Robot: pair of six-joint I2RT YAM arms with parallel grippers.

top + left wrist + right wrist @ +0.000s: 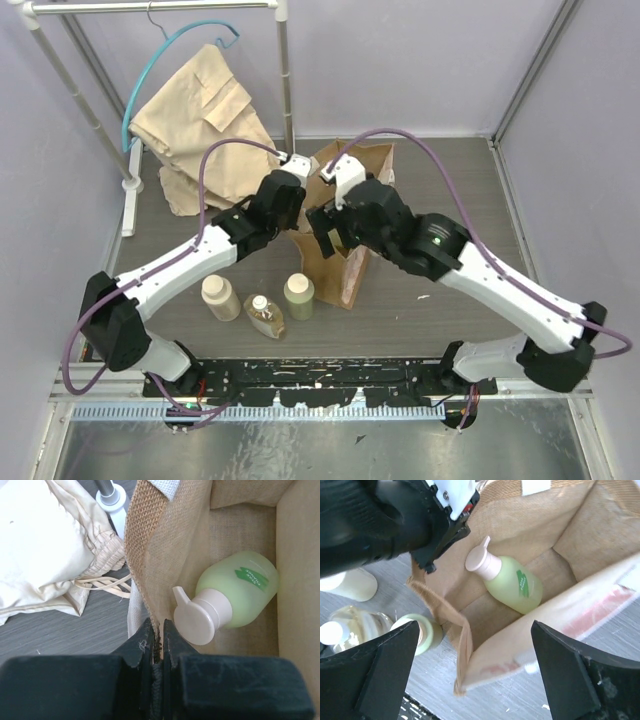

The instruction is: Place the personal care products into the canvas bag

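The tan canvas bag (345,262) stands mid-table with its mouth open. The rounder green bottle with cream top (507,580) lies on the bag's floor, also seen in the left wrist view (235,595). My left gripper (161,632) is shut on the bag's left rim (142,555) and holds it open. My right gripper (475,672) is open and empty above the bag's mouth. On the table left of the bag stand the cream bottle (220,297), the amber white-capped bottle (264,316) and the green cylinder (298,295).
A beige folded garment (205,125) lies at the back left by a white clothes rack (130,180) with a teal hanger (170,50). Purple cables loop over both arms.
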